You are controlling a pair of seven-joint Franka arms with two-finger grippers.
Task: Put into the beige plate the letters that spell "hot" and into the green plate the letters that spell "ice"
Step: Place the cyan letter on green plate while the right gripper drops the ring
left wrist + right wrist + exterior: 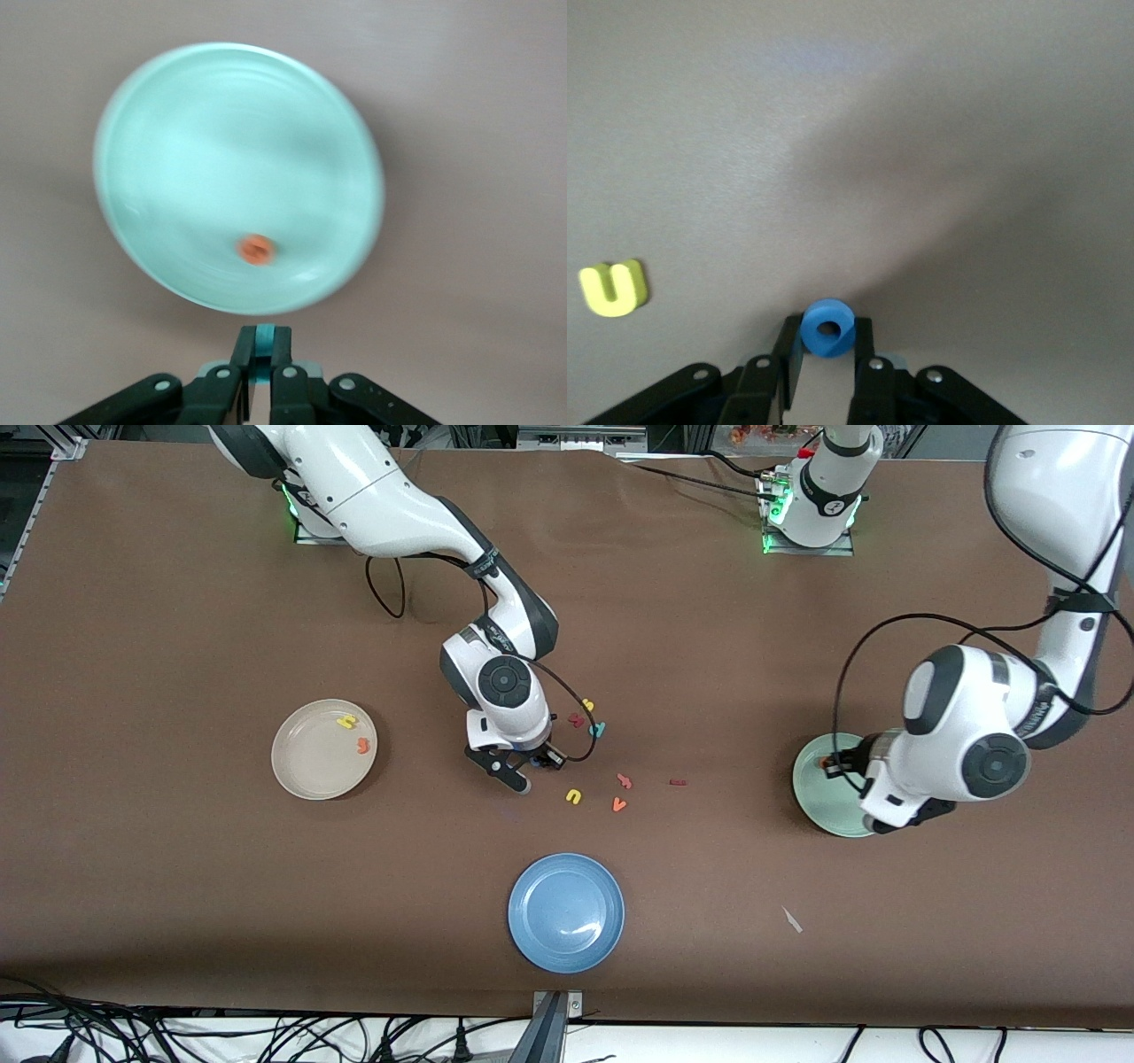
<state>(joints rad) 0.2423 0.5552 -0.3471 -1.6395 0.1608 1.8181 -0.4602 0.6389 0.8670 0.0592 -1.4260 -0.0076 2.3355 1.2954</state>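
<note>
A: The right hand [827, 354] has its fingers pinched on the blue o [827, 328], low over the bare tabletop [177, 602]. What makes the next bit go well?

B: I'd lift straight up before swinging, so the ring doesn't drag or twist out. It's soft foam, so a light, steady squeeze should do. Then carry it toward the beige plate [301, 766], which lies well off toward the right arm's end, and let go low over it.

A: What's already in there?

B: The yellow h [346, 721] and the orange t [362, 746]. The o would finish "hot".

A: Anything close to the hand?

B: The yellow u [613, 287] sits just beside it; leave that.

A: And the left hand [260, 350]?

B: Clamped on something teal, likely the c [262, 336], over the green plate [177, 133], where the orange e [256, 249] lies. The dark red i [678, 782] is still on the tabletop, between the two hands.
</note>
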